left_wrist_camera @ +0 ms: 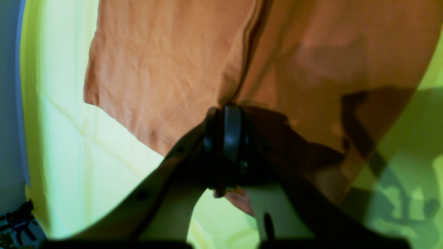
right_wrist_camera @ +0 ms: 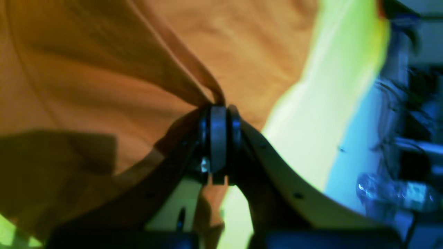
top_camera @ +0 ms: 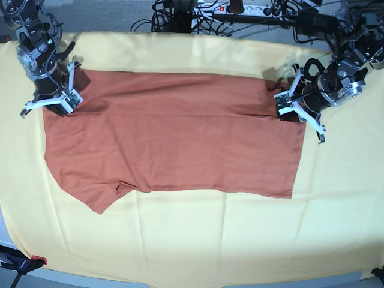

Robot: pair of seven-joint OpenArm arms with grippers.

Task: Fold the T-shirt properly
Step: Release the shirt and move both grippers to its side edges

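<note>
Rust-orange T-shirt (top_camera: 174, 144) spread nearly flat on a pale yellow cloth (top_camera: 198, 240), already folded lengthwise into a wide band, one short sleeve (top_camera: 102, 198) poking out at the lower left of the base view. Pinched near its two side ends, along a crease below its upper edge, cloth pulled into taut creases running toward each grip.

Left gripper (top_camera: 288, 108), on the base view's right, clenched on the T-shirt near its right side, below the upper right corner; seen from the left wrist camera, dark pads (left_wrist_camera: 226, 138) pressed tight together with a ridge of orange fabric (left_wrist_camera: 242, 69) rising out of them. Right gripper (top_camera: 60, 99), on the base view's left, likewise clamped near the left side, below the upper left corner; from the right wrist camera, fabric (right_wrist_camera: 121, 69) fanning out from its closed pads (right_wrist_camera: 218, 138) in deep folds.

Yellow cloth covering the whole table. Tangle of black cables (top_camera: 180, 15) and a power strip (top_camera: 228, 7) beyond the far edge. Small clamp (top_camera: 21, 263) at the near left corner.
</note>
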